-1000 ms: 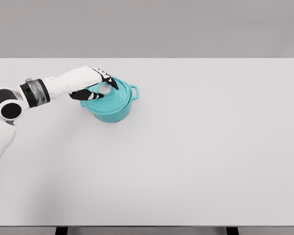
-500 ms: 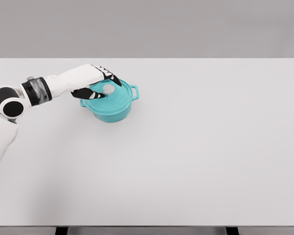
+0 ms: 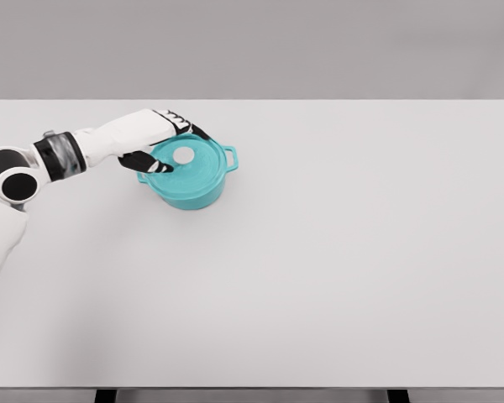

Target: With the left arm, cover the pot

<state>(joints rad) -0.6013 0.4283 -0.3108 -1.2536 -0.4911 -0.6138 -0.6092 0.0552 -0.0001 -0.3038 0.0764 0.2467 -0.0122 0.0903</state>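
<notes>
The left hand (image 3: 161, 144) hovers at the left edge of the teal pot (image 3: 189, 180), fingers loosely spread around the lid's near side and gripping nothing. The lid (image 3: 187, 164) sits on the pot, its pale round knob (image 3: 183, 155) uncovered just right of the fingertips. The pot stands on the white surface (image 3: 336, 252), left of center.

A teal pot (image 3: 191, 186) with side handles is seen upright on the left far part of the table. It is closed by a matching teal lid (image 3: 187, 164), seated flat, with a pale round knob (image 3: 184, 155) at its centre.
</notes>
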